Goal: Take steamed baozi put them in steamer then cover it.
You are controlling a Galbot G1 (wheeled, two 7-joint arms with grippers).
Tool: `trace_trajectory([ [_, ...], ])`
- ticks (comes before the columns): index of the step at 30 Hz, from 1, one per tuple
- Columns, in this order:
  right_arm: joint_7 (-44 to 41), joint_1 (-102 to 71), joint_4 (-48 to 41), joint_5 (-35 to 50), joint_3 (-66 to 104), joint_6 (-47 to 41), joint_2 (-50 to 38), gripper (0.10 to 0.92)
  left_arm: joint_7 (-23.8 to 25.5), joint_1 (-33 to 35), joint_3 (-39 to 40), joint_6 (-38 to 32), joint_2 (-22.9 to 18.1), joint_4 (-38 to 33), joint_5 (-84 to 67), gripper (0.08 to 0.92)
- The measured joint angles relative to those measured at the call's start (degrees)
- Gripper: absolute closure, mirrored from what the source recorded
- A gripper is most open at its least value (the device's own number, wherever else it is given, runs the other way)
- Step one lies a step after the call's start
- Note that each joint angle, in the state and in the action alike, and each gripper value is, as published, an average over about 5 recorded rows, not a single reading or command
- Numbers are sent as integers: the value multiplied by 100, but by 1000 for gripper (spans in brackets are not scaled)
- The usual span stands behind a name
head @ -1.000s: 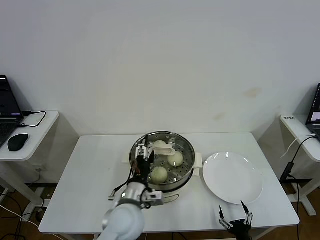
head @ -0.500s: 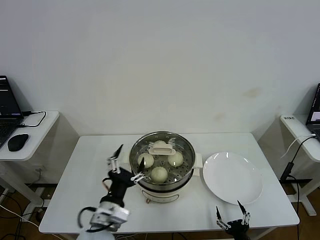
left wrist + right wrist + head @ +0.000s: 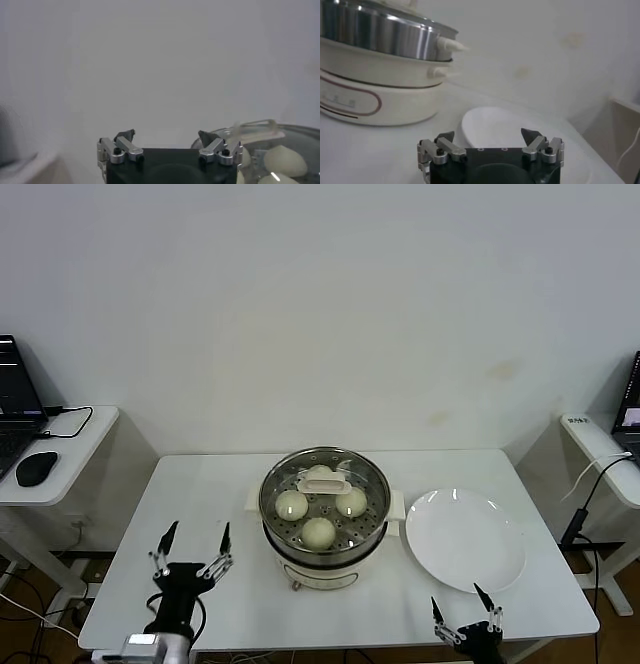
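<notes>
Head view shows our left gripper [image 3: 192, 546] with jaws spread wide and empty, high over the table's [image 3: 200, 484] front edge, well left of the steamer [image 3: 324, 519]. Our right gripper [image 3: 466, 617] likewise stands apart and empty, at the front edge right of the steamer, just in front of the white plate [image 3: 465, 539]. The cover [image 3: 324, 492] sits on the steamer, the steamed baozi [image 3: 318, 531] showing beneath its glass. Bare tabletop lies between each gripper and the steamer.
</notes>
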Motion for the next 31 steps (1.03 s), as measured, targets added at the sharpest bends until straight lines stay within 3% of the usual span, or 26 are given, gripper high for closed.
trace_trajectory([
  [10,-23,-39,183,236,-167,-106,-92,203,170,359,-405,-696,-263,540,-338,177],
  [31,-73,-108,352,386,-418,-184,-66,203,405,679,-547,-1086,-458,899,-283,177],
])
